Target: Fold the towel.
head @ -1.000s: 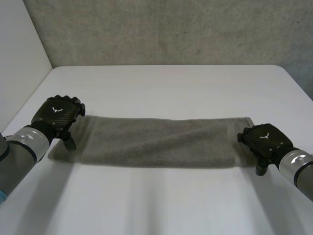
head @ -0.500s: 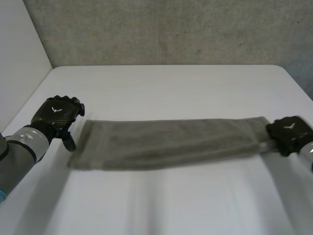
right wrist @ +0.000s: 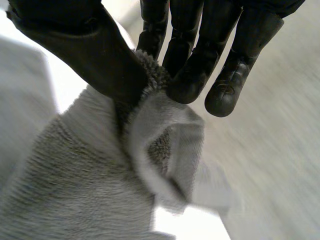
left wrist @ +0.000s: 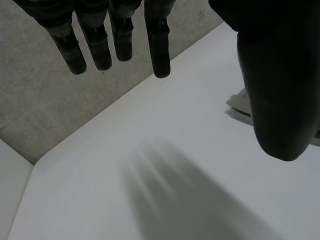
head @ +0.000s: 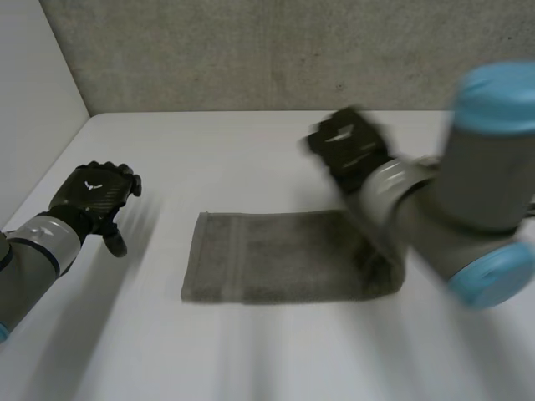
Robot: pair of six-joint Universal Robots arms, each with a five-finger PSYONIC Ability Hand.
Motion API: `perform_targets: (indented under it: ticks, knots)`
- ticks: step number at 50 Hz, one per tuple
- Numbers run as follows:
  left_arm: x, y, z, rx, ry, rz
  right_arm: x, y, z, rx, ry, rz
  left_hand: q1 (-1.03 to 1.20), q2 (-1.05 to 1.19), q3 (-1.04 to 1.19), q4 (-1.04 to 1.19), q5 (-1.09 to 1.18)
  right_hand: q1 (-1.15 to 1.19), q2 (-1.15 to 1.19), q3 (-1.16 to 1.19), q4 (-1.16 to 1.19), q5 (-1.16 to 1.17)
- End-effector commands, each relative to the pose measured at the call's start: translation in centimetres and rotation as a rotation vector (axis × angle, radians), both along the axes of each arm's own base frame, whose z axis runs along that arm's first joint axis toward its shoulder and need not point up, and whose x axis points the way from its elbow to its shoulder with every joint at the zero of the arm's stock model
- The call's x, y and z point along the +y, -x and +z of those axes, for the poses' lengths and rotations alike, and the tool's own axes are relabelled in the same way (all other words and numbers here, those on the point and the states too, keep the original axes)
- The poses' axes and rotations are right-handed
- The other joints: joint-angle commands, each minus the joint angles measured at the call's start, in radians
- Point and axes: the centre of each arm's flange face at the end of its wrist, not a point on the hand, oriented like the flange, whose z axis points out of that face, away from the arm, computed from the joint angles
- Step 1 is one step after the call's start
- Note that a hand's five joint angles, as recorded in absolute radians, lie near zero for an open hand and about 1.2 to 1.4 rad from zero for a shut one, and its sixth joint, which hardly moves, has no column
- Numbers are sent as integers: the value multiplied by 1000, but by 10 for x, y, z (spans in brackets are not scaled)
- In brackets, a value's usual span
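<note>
A grey towel (head: 276, 259) lies in the middle of the white table (head: 251, 150), its right end lifted. My right hand (head: 347, 146) hangs above that end, over the table's far middle. In the right wrist view the thumb (right wrist: 85, 45) and the fingers (right wrist: 187, 75) pinch the towel's edge (right wrist: 155, 107), and the cloth (right wrist: 70, 200) hangs below them. My left hand (head: 96, 192) hovers over bare table left of the towel, apart from it, fingers (left wrist: 117, 40) straight and nothing in them. A towel corner (left wrist: 241, 102) shows beside its thumb.
A grey wall (head: 251, 50) runs behind the table and a white panel (head: 33, 100) closes the left side. My right arm (head: 468, 200) reaches across the table's right half, above the towel's right end.
My right hand shut on the towel's right end, pulled the towel right, away from the left hand, then swung up and left with it. The left hand stayed put.
</note>
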Motion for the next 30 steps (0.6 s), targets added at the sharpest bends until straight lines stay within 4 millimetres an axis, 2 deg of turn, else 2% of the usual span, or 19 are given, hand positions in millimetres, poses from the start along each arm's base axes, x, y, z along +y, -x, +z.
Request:
perform_targets:
  ticks: [1,2,3,9,11,12,14,15,16,17,18,19,21,22,24,29,30]
  knots:
    - [-1,-1,0,0,2,5,109,-78,-69,114,-99,304,-65,-55,-54,-60,-35,-525,-513,-557,-554,-549]
    - [-1,-1,0,0,2,5,113,-80,-79,132,-119,311,-65,-55,-54,-60,-35,-958,-946,-990,-987,-982]
    - [-1,-1,0,-1,0,5,111,-80,-86,143,-129,299,-65,-55,-54,-60,-35,-1128,-1116,-1160,-1157,-1152]
    - [0,0,-1,-1,-3,2,93,-69,-86,142,-138,209,-65,-55,-54,-60,-35,-1131,-1119,-1163,-1160,-1156]
    - [1,1,-1,1,-4,-2,75,-54,-75,102,-158,142,-65,-55,-54,-60,-35,-1115,-1103,-1147,-1144,-1140]
    - [1,1,-1,1,-4,-2,75,-54,-75,102,-158,142,-65,-55,-54,-60,-35,-1115,-1103,-1147,-1144,-1139]
    - [1,2,0,2,1,-7,56,-31,-64,60,-180,67,-65,-55,-54,-60,-35,-1100,-1088,-1132,-1129,-1125]
    - [1,2,0,2,1,-7,56,-30,-64,60,-180,67,-65,-55,-54,-60,-35,-1100,-1088,-1132,-1129,-1125]
    - [1,3,0,1,4,-10,49,-19,-60,43,-194,45,-65,-55,-54,-60,-35,-1098,-1085,-1129,-1127,-1122]
    - [1,3,0,1,4,-10,49,-19,-60,43,-194,45,-65,-55,-54,-60,-35,-1097,-1085,-1129,-1126,-1122]
    - [2,4,0,1,4,-13,46,-10,-59,29,-206,37,-62,-52,-51,-58,-32,-1095,-1082,-1126,-1124,-1119]
    - [2,4,-1,1,3,-15,46,-10,-59,28,-206,37,-62,-52,-51,-58,-32,-1095,-1082,-1126,-1124,-1119]
    - [3,5,-1,1,3,-16,42,15,-65,15,-247,13,-59,-49,-48,-55,-29,-1062,-1050,-1094,-1091,-1087]
    - [3,5,-1,2,2,-19,42,15,-65,15,-247,12,-59,-49,-48,-55,-29,-1062,-1050,-1094,-1091,-1087]
    - [4,7,-1,2,1,-24,37,35,-74,6,-267,-20,-56,-46,-45,-52,-26,-1004,-992,-1036,-1033,-1028]
    - [9,13,-1,0,1,-45,36,49,-87,5,-288,-45,-56,-46,-45,-52,-26,-939,-927,-971,-968,-963]
    - [9,13,-1,2,1,-47,37,56,-95,6,-304,-58,-56,-46,-45,-52,-26,-898,-886,-930,-927,-923]
